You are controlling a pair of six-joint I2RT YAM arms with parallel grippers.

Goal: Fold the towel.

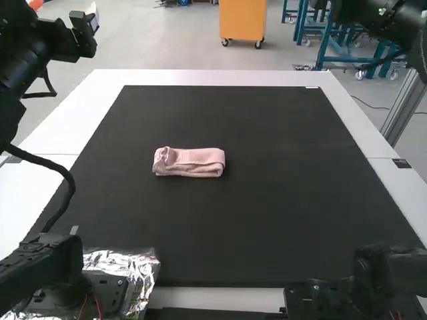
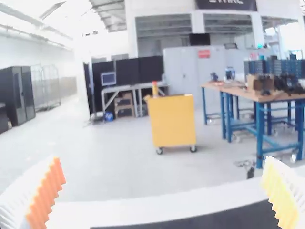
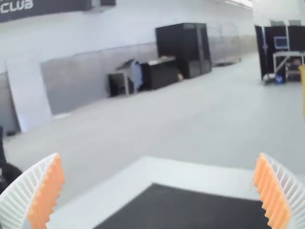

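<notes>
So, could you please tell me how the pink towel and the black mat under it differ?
The towel is pink, while the mat is black. The towel is folded into a small, narrow bundle, whereas the mat lies spread over much of the white table. The towel's layers stand up in soft, rounded folds; the mat looks flat. Both have a roughly four-sided outline.

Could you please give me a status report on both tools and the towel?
Left tool open, empty. Right tool open, empty. Pink towel folded into a narrow strip on black mat, nothing lying on it.
</notes>
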